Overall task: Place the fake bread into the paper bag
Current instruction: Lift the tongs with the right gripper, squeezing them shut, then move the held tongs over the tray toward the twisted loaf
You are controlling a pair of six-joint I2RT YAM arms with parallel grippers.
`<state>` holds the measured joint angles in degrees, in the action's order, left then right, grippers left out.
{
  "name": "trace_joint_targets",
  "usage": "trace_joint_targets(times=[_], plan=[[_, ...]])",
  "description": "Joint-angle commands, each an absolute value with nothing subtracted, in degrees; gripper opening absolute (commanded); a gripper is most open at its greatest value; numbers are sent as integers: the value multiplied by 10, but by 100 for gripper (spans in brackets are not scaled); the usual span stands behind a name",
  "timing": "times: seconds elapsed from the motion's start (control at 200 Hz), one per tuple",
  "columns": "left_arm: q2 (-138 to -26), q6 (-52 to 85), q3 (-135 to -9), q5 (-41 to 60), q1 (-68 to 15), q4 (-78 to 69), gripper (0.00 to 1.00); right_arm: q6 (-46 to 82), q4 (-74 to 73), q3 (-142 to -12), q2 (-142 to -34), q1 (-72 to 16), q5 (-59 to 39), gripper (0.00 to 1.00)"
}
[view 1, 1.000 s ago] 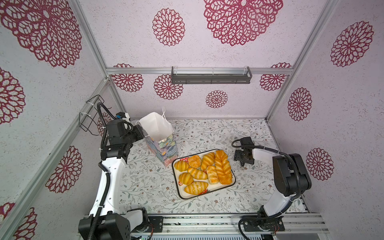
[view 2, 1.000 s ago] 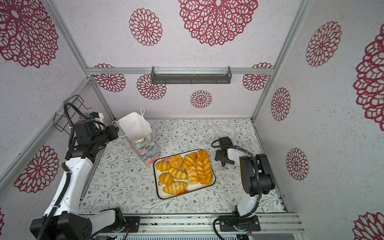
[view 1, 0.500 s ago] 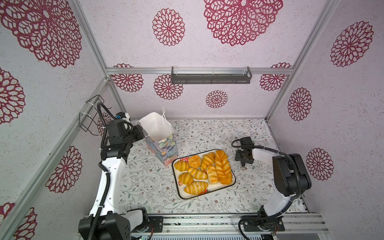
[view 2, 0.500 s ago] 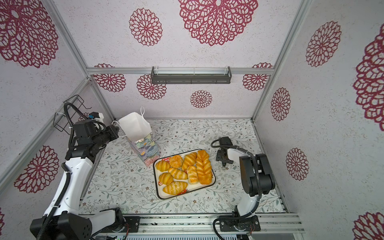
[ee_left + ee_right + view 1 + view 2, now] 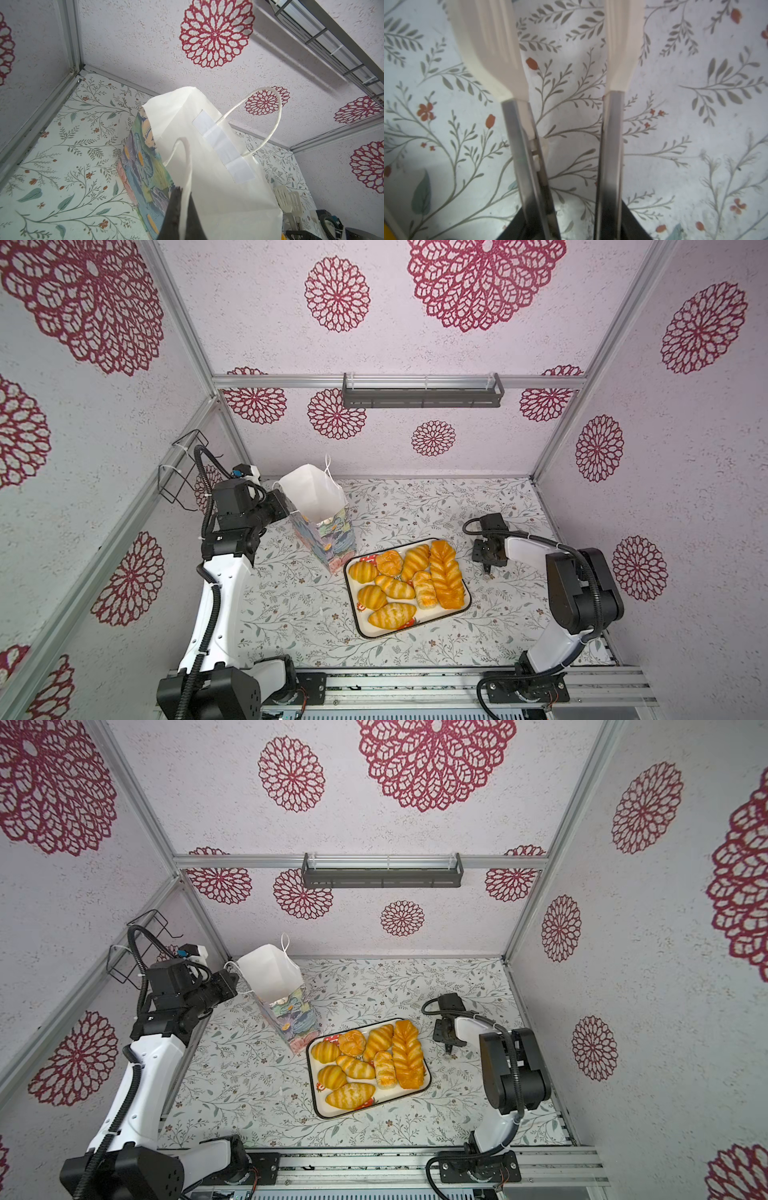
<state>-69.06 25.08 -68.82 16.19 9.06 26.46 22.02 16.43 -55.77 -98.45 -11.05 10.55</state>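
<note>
**Still between picks: one side gripping, one side closing**

Right now I judge this the reach before a pick. My left end effector (image 5: 184, 194) is clamped fully closed on the near white cord handle (image 5: 188, 166) of the paper bag (image 5: 316, 497). The bag stands at the back left of the desk (image 5: 299, 614) with its white mouth open upward, its base just beside the back corner of the tray (image 5: 440, 615). My right end effector (image 5: 562, 41) is low around a pair of tongs on the desk just off the tray's right side. Their two steel arms with white paddles at the tips stand partly apart, with only the leafy desk pattern between them, as it closes on them.

The fake bread (image 5: 409, 585) lies on the tray: I count eight golden pieces, the long braided loaf (image 5: 446, 580) along the edge nearest my right arm. I make out no bread in the bag's white inside.

The next move, as I judge it, calls for closing my right end effector on the tongs and picking them up before crossing over the tray. Then I lower astride the braided loaf or the paler bun (image 5: 424, 595) beside it, close, and carry it to the bag's mouth.

Against a second ago, the jaws of my right end effector stand noticeably closer together, though the arm sits in nearly the same spot. Bag, tray, bread and left grip look unchanged.
</note>
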Motion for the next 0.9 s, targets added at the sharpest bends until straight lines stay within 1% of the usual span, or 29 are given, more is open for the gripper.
trace_joint_targets(times=[0.0, 0.195, 0.41, 0.665, 0.896], plan=[[-691, 253, -686, 170, 94, 254, 0, 217, 158, -556, -940, -112, 128, 47], [-693, 254, -686, 172, 94, 253, 0, 216, 164, -552, -922, -112, 126, 45], [-691, 254, -686, 173, 94, 254, 0, 215, 173, -551, -904, -112, 132, 39], [-694, 254, -687, 177, 94, 251, 0, 219, 188, -549, -882, -112, 131, 37], [-699, 253, -690, 178, 94, 252, 0, 222, 224, -544, -842, -117, 103, 36]])
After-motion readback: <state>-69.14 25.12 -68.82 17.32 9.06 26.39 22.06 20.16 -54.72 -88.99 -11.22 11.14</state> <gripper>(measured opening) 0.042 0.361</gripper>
